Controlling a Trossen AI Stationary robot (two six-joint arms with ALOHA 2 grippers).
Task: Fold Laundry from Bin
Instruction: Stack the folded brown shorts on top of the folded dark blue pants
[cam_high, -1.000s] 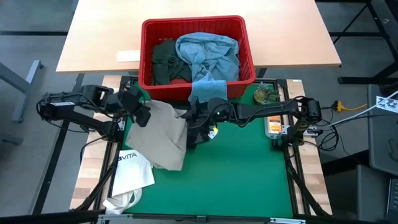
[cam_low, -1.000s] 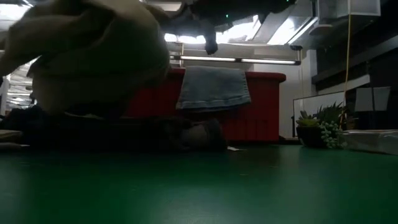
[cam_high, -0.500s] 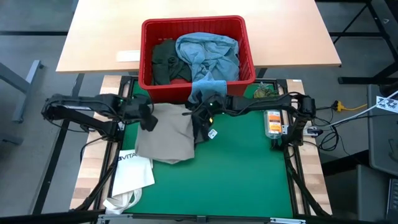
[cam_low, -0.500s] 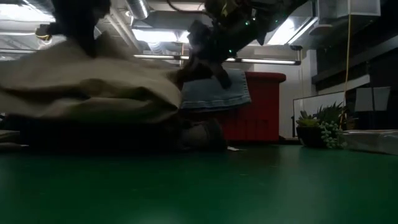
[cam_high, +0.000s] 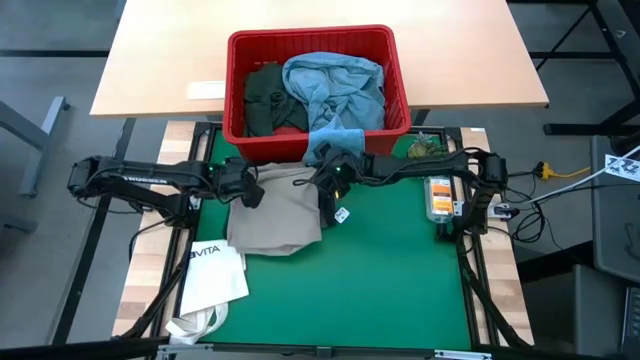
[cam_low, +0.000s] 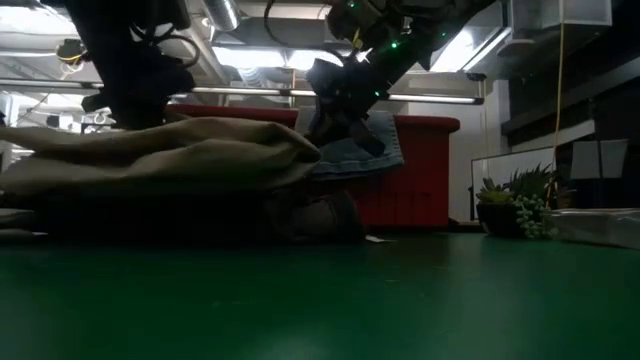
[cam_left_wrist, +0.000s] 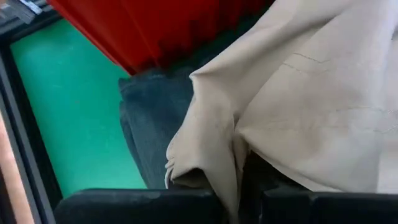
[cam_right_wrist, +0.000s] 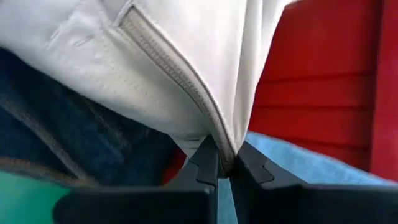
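Note:
The khaki trousers (cam_high: 275, 215) lie bunched on the green mat (cam_high: 400, 270), over dark navy jeans (cam_left_wrist: 149, 124). My left gripper (cam_high: 252, 190) is shut on their left far corner. My right gripper (cam_high: 325, 192) is shut on their right far corner. Behind them stands the red bin (cam_high: 240, 45), which holds a dark green piece (cam_high: 265, 100) and light blue jeans (cam_high: 335, 85). A light blue cloth (cam_low: 350, 150) hangs over the bin's near rim. My left gripper pinches a bunched fold of the khaki trousers (cam_left_wrist: 205, 168) between its two fingers and slants down at it from the table's left. The cloth lies slack, spread out from the fingers over the dark jeans. My right gripper pinches a stitched edge of the khaki trousers (cam_right_wrist: 219, 149) between its fingertips (cam_right_wrist: 205, 163), slanting down from the table's right. The cloth runs from there toward the left gripper and rests on the dark jeans (cam_right_wrist: 62, 137).
A white VITA tote bag (cam_high: 215, 275) lies at the mat's near left corner. A small potted plant (cam_high: 428, 152) and an orange object (cam_high: 441, 198) stand at the mat's right edge. The bin stands on a wooden table (cam_high: 160, 60) beyond the mat.
Both grippers have come down with the khaki trousers. The left one has also gone toward the table's right edge, and the right one has tipped further down. The trousers hung in a raised bunch. They have now sunk and lie flatter on the dark jeans.

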